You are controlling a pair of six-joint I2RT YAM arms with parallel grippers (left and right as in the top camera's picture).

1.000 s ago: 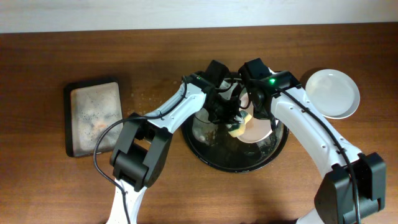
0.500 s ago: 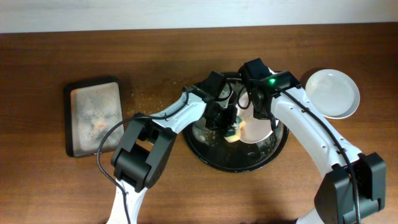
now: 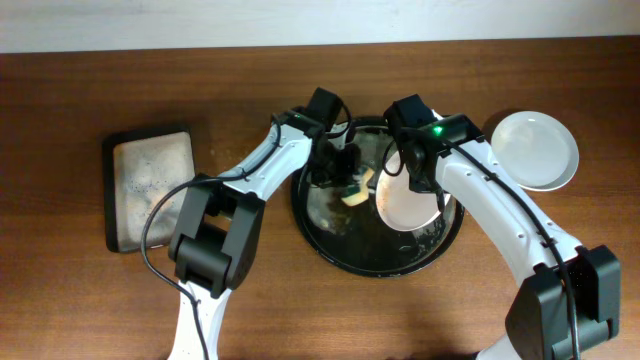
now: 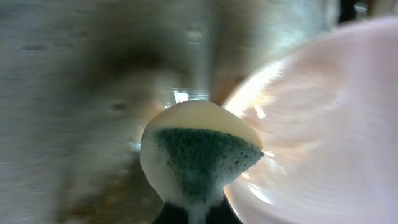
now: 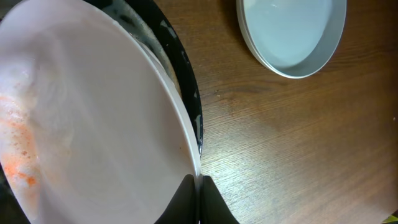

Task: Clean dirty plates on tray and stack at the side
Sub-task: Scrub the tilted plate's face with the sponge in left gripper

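Note:
My right gripper (image 5: 198, 186) is shut on the rim of a white plate (image 5: 87, 112) and holds it tilted over the black tray (image 3: 340, 245). The plate (image 3: 405, 200) has an orange smear at its lower left in the right wrist view. My left gripper (image 4: 198, 214) is shut on a yellow-and-green sponge (image 4: 199, 155), which hangs over the tray just left of the plate (image 4: 323, 124). The sponge (image 3: 357, 188) is a little apart from the plate in the overhead view. White plates (image 3: 535, 150) lie stacked on the table at the right; they also show in the right wrist view (image 5: 292, 31).
A small rectangular grey-lined dark tray (image 3: 148, 185) lies at the left of the table. The black tray's floor looks wet and streaked. Bare wood lies between the black tray and the stacked plates.
My left gripper has drawn the sponge to the left, off the plate's face. The tilted plate now shows more of its face. The right arm has hardly moved.

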